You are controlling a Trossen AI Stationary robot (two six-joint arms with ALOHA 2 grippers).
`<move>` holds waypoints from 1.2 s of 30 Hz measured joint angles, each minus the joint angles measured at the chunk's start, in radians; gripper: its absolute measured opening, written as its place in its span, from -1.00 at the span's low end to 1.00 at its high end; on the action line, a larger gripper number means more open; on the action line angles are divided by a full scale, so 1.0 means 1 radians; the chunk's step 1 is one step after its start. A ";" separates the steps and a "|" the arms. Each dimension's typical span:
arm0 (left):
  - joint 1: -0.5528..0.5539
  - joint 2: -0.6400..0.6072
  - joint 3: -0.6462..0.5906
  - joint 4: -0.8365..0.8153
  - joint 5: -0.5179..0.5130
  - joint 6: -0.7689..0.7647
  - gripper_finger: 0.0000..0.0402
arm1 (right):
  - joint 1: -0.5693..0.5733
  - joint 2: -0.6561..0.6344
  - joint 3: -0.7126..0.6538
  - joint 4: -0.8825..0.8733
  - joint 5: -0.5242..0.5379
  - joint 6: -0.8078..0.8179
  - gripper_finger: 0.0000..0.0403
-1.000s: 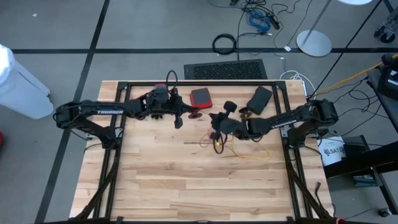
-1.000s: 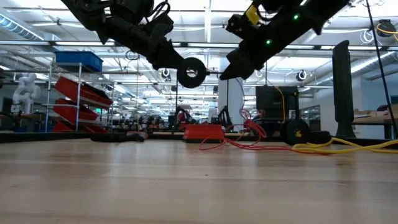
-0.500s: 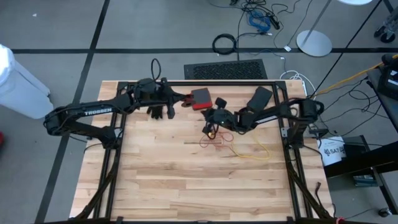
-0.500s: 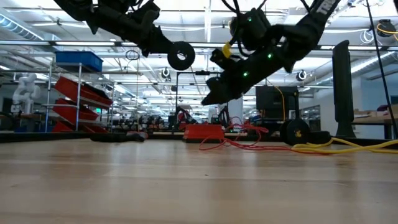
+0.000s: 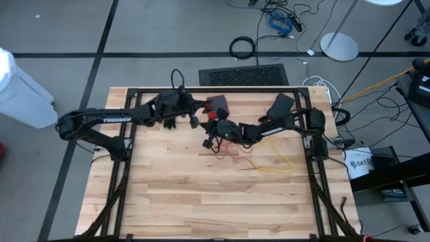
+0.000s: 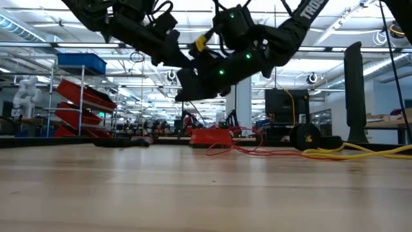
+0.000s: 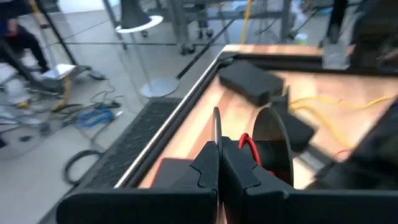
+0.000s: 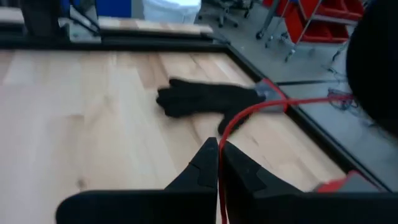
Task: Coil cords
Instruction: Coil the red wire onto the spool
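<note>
Both pincers hang above the far half of the surface, close to one another near its far edge. The left pincer is closed, and a thin red cord shows just past its fingertips; whether that strand is actually pinched there cannot be told. The right pincer is closed as well, and the red cord runs right into the seam between its fingers, so it looks to be gripping that strand.

The rest of the red cord lies in a loose tangle on the surface below the two pincers, a little toward the right of the middle. The yellow cord sprawls in an open loop nearer the right edge, apart from both pincers. A black glove lies flat by the far-left part of the surface, and a red box and a black block sit along the far edge.

These cords are judged light, limp and springy: they will sag between two holds, slide through smooth fingers and try to uncurl once released. The red one is thin enough to slip out of a loose pinch, so a firm hold near an end seems best, with the other pincer guiding the slack into turns. The yellow one looks slightly stiffer and should keep a curve better; taking it at a free end, not mid-loop, would avoid dragging the whole tangle.
</note>
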 joint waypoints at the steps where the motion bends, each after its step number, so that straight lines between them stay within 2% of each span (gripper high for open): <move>1: -0.005 0.005 0.000 -0.002 -0.021 0.015 -1.00 | 0.006 0.000 0.006 0.001 0.016 0.000 -1.00; 3: -0.020 0.014 0.000 -0.001 -0.061 0.042 -1.00 | 0.016 -0.001 0.017 0.000 0.047 0.000 -1.00; 17: -0.118 0.038 -0.011 -0.038 -0.282 0.240 -1.00 | 0.055 -0.003 0.054 -0.069 0.086 0.047 -1.00; 21: -0.119 0.038 -0.011 -0.060 -0.292 0.280 -1.00 | 0.067 -0.016 0.054 -0.094 0.125 0.041 -1.00; 28: -0.130 0.038 -0.011 -0.093 -0.290 0.331 -1.00 | 0.067 -0.090 0.053 -0.184 0.133 0.026 -1.00; 36: -0.152 0.038 -0.011 -0.134 -0.273 0.360 -1.00 | 0.059 -0.208 0.054 -0.375 0.133 0.016 -1.00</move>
